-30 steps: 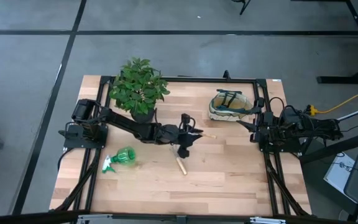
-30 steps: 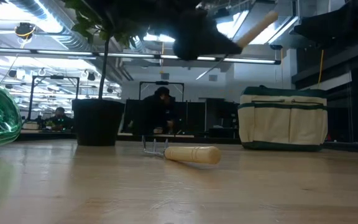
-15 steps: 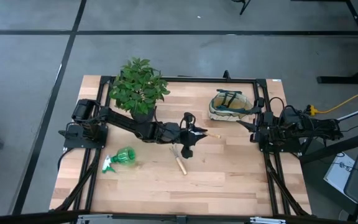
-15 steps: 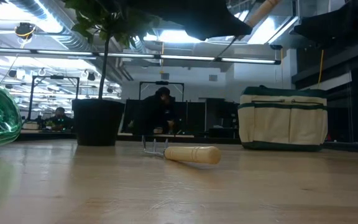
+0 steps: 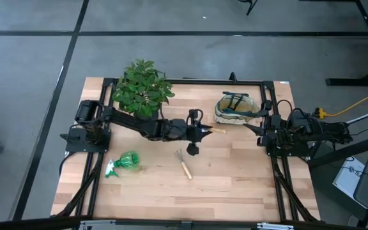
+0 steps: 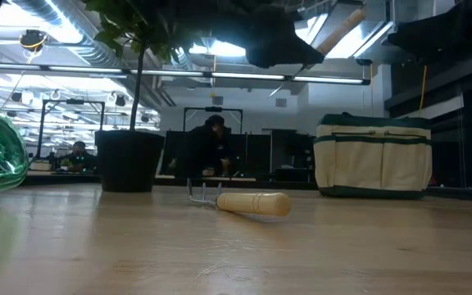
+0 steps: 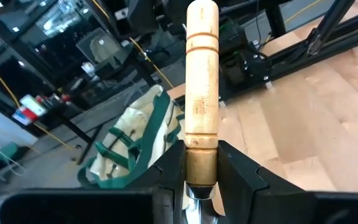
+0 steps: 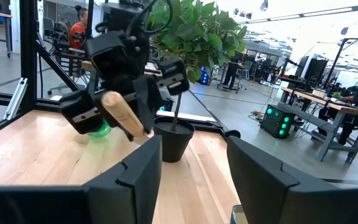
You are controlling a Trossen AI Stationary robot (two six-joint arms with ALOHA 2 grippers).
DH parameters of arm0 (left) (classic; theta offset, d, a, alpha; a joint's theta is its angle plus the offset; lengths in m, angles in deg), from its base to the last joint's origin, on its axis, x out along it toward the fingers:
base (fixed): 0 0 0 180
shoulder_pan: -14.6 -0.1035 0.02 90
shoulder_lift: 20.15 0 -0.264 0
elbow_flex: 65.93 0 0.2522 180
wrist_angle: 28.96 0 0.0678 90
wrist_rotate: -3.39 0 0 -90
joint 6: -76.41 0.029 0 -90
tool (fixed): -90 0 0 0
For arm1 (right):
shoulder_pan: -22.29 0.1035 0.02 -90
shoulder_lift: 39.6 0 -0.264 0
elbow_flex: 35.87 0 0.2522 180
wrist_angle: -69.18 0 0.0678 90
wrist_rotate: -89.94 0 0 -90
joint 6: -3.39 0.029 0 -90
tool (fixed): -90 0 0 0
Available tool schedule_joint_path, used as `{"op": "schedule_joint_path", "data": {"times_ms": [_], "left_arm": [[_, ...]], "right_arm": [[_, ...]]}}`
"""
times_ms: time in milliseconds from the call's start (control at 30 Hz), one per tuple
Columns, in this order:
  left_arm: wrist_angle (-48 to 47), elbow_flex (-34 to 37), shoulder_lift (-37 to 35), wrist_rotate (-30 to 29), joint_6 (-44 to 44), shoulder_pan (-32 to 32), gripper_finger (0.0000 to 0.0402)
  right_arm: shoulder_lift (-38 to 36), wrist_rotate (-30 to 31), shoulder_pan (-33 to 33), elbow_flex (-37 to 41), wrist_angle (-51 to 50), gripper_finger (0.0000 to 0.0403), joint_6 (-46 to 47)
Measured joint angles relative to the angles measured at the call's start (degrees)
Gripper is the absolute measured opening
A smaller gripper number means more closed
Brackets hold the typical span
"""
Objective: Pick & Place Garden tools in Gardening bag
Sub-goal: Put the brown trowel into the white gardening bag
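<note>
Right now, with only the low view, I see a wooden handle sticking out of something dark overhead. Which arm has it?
Observer: The left end effector. It is shut on the wooden-handled tool at the base of the handle, up above the middle of the table.
Operator: Where does the handle point?
Observer: Toward the gardening bag, which sits near the table's far right corner. The tool is not over it yet.
Operator: And the other arm?
Observer: The right end effector is at the table's right edge, open and holding nothing.
</note>
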Motion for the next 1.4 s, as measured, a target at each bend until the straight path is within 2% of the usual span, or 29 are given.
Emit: {"op": "schedule_joint_path", "data": {"times_ms": [167, 400, 833, 967, 1100, 1300, 1400], "left_arm": [[-1.7, 0.0, 0.0, 3.5, -3.3, -1.4, 0.0067], [-4.2, 0.0, 0.0, 3.7, -3.9, -1.8, 0.0067], [-10.7, 0.0, 0.0, -0.2, -5.1, -1.8, 0.0067], [-10.7, 0.0, 0.0, -0.2, -5.1, -1.8, 0.0067], [-11.1, 0.0, 0.0, -0.2, -5.1, -1.8, 0.0067], [-11.1, 0.0, 0.0, -0.2, -5.1, -1.8, 0.0069], [-11.1, 0.0, 0.0, -0.2, -5.1, -1.8, 0.0070]], "right_arm": [[0.0, 0.0, 0.0, 0.0, 0.0, 0.0185, 0.0], [0.0, 0.0, 0.0, 0.0, 0.0, 0.0185, 0.0], [0.0, -0.3, 0.0, 0.0, 0.0, 0.0186, 1.8], [0.0, -4.7, 0.0, 0.0, 0.4, 0.0186, 9.0], [0.0, -9.2, 0.0, 0.0, 2.4, 0.0186, 9.5], [0.8, -10.3, 0.0, 0.0, 2.2, 0.0186, 9.8], [3.3, -14.3, 0.0, 0.0, 0.4, 0.0186, 10.4]]}}
